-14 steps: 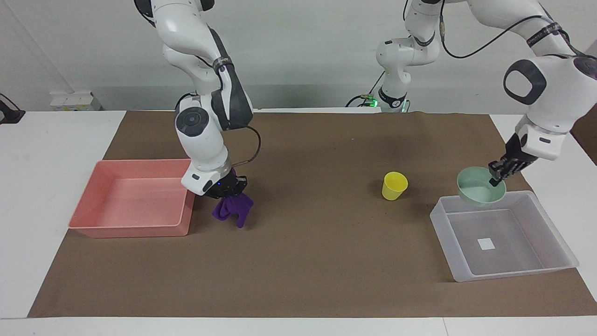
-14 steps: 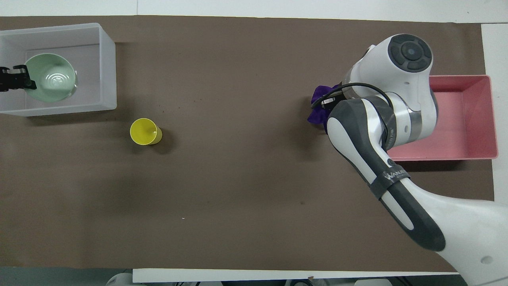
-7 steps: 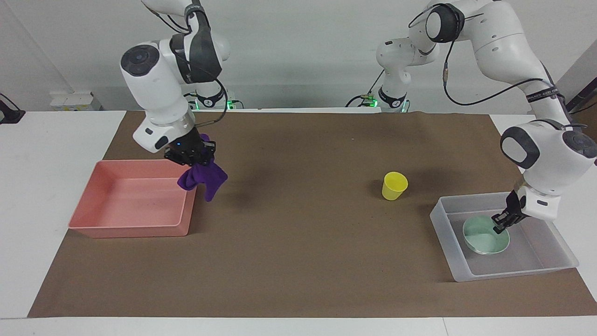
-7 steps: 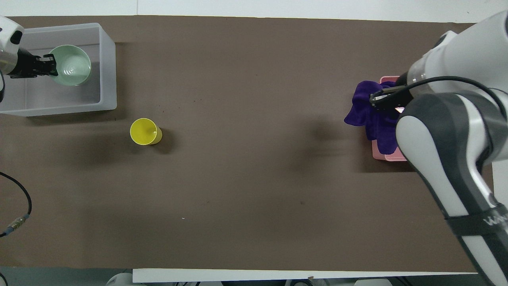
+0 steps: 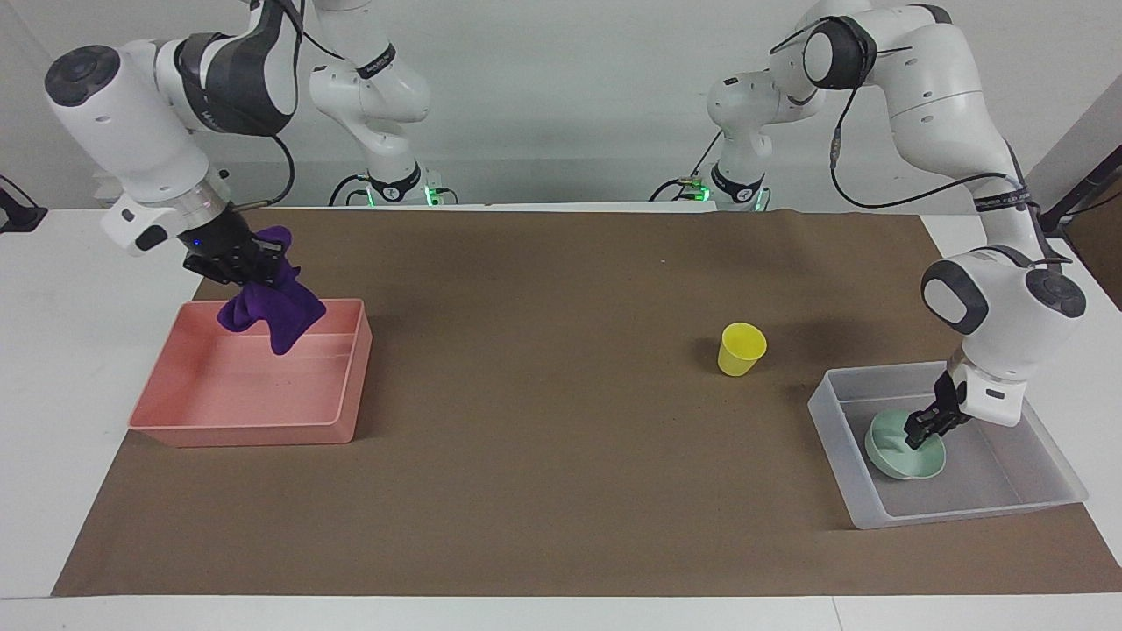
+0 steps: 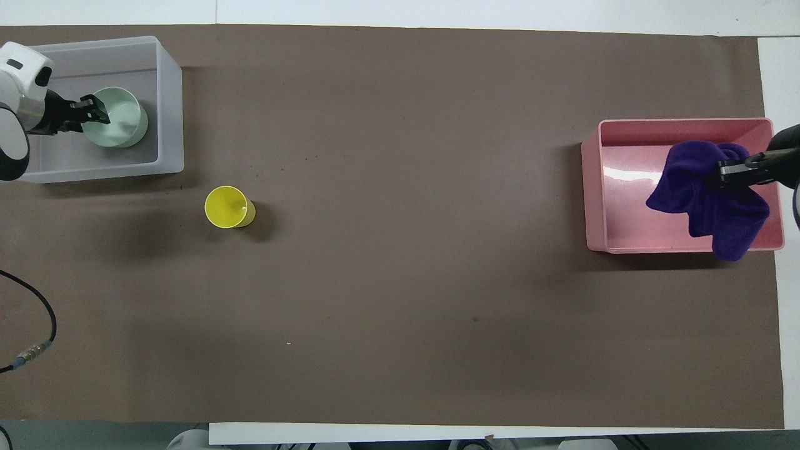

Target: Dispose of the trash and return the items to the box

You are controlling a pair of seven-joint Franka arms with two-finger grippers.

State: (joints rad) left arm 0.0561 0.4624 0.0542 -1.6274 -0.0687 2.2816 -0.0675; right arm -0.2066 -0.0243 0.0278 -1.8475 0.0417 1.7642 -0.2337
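My right gripper [image 5: 241, 267] is shut on the purple cloth [image 5: 267, 307] and holds it in the air over the pink tray [image 5: 245, 429]. The overhead view shows the cloth [image 6: 712, 200] hanging from this gripper [image 6: 728, 169] above the tray's floor. My left gripper [image 5: 920, 431] is opening at the rim of the mint-green bowl [image 5: 903, 456], which sits low and tilted inside the translucent box [image 5: 964, 513]. The bowl [image 6: 122, 119] covers the box's sticker. The yellow cup [image 5: 742, 349] stands upright on the brown mat, beside the box and nearer to the robots.
The pink tray [image 6: 594, 187] lies at the right arm's end of the table and the translucent box [image 6: 169, 100] at the left arm's end. A brown mat [image 5: 543, 421] covers the table between them. A cable [image 6: 37, 347] hangs near the left arm's base.
My right gripper has carried the purple cloth up from the mat to over the pink tray. My left gripper has lowered the bowl from the box's rim into the box.
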